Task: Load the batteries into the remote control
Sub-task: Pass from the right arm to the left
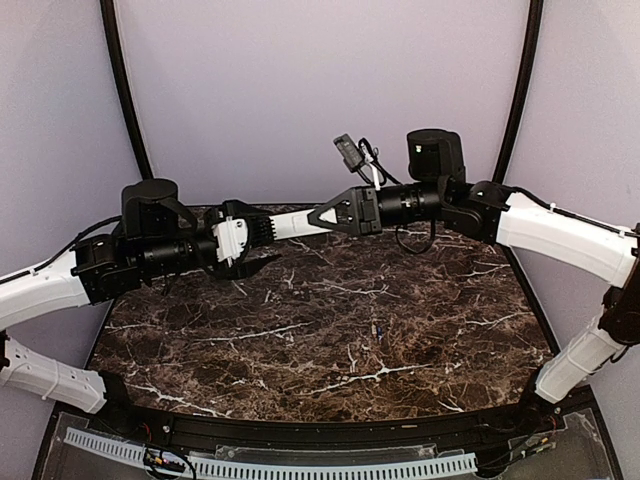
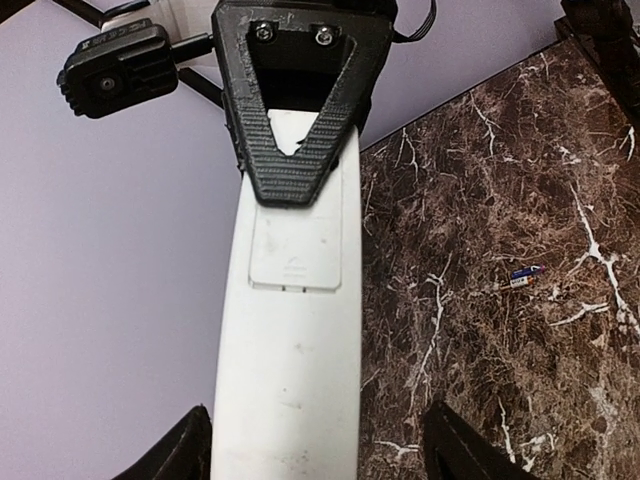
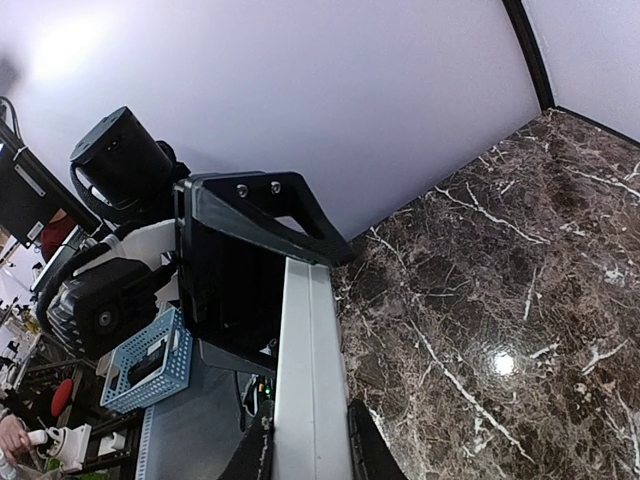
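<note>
Your right gripper (image 1: 318, 216) is clenched on 1 end of the white remote control (image 1: 295, 223), held above the marble tabletop (image 1: 440, 330). Your left gripper (image 1: 252, 237) straddles the other end, jaws released. 2 batteries lie on the tabletop.

Top external: fixed, high behind the arm bases. Faces forward and down over the desk (image 1: 330, 340) to the back wall. Farthest view.

Left wrist: close in. Looks along the remote control (image 2: 295, 340) toward the right gripper (image 2: 300, 180), with desk on its right side.

Right wrist: closer still. Sights the opposite way along the same remote, edge-on, toward the left gripper (image 1: 262, 240). Background beyond is possibly room clutter, hard to read.

Shared: all three take in the remote and the marble desk. The two wrist views face each other.
</note>
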Tool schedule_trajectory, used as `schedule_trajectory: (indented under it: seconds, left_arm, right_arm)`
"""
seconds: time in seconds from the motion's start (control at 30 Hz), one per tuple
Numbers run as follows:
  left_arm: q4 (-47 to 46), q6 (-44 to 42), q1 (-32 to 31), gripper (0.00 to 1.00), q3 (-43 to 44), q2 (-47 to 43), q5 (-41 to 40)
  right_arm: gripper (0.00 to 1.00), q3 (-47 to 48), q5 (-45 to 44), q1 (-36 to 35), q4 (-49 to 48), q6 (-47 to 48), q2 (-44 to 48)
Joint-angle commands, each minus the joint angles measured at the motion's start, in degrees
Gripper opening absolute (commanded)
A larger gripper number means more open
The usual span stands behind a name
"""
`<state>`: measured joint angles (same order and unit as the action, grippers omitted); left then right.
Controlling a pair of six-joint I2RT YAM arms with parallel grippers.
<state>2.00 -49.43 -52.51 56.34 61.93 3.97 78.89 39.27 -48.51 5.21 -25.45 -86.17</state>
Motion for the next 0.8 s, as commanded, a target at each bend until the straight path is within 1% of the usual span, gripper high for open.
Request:
schedule_trajectory:
  seconds: [0.0, 0.03, 0.07, 0.1, 0.13, 0.17, 0.2, 0.23, 0.3, 0.33, 0.37, 0.43, 0.47, 0.5, 0.63, 0.7, 0.77]
  left_arm:
    - [-1.67, -0.86, -0.13, 0.63, 1.34, 0.53, -0.93]
    - [-2.5, -0.8, -0.13, 0.53, 1.33, 0.63, -1.08]
    - [-3.31, -0.69, -0.13, 0.47, 1.32, 0.71, -1.25]
    - [-3.49, -0.32, -0.14, 0.34, 1.32, 0.72, -1.2]
    - [-3.73, -0.06, -0.07, 0.27, 1.28, 0.51, -1.1]
    - [-3.79, 0.54, -0.1, 0.16, 1.21, 0.36, -1.0]
    - [-3.94, 0.81, -0.1, 0.12, 0.94, -0.13, -0.83]
    - [-4.0, 1.31, -0.12, 0.06, 0.78, -0.4, -0.73]
    - [-3.72, 1.97, -0.12, 0.0, 0.26, -1.15, -0.43]
    - [-3.43, 2.28, -0.13, 0.0, 0.2, -1.56, -0.38]
    - [-2.73, 2.86, -0.13, 0.0, 0.23, -1.69, -0.46]
    - [-1.65, 3.49, -0.13, 0.0, 0.57, -1.93, -0.67]
    - [-1.21, 3.56, -0.09, 0.0, 0.55, -1.96, -0.74]
    - [-0.81, 3.58, -0.11, 0.0, 0.47, -1.98, -0.79]
    - [-0.54, 3.51, -0.13, 0.0, 0.43, -1.87, -0.57]
    - [-0.2, 3.51, -0.09, 0.0, 0.52, -1.82, -0.2]
    - [0.2, 3.47, -0.09, 0.0, 0.58, -1.86, 0.1]
  right_arm:
    - [0.0, 0.84, 1.8, 0.04, -2.09, -0.38, -0.04]
    - [0.0, 0.83, 1.87, 0.08, -2.14, -0.39, -0.12]
    - [0.0, 0.82, 1.87, 0.08, -2.14, -0.31, -0.17]
    - [0.0, 0.82, 1.82, 0.08, -2.09, -0.26, -0.28]
    - [0.0, 0.82, 1.67, 0.08, -1.93, -0.1, -0.31]
    - [0.0, 0.76, 1.43, 0.08, -1.75, 0.02, -0.31]
    - [0.0, 0.76, 0.98, 0.08, -1.52, 0.22, -0.27]
    - [0.0, 0.66, 0.6, 0.09, -1.3, 0.45, -0.23]
    - [0.0, 0.56, -0.51, 0.08, -0.82, 0.74, -0.2]
    - [0.01, 0.56, -1.19, 0.08, -0.51, 0.83, -0.33]
    - [0.11, 0.68, -1.92, 0.08, -0.07, 0.96, -0.57]
    - [0.38, 1.09, -2.76, 0.01, 0.76, 1.27, -1.25]
    - [0.45, 1.3, -2.68, -0.12, 0.81, 1.42, -1.72]
    - [0.5, 1.65, -2.67, -0.22, 1.1, 1.63, -2.25]
    - [0.6, 3.02, -3.75, -0.62, 1.55, 2.22, -3.7]
    - [0.68, 3.42, -4.63, -0.69, 1.65, 2.47, -3.91]
    - [0.71, 3.69, -5.16, -0.69, 1.49, 2.62, -3.93]
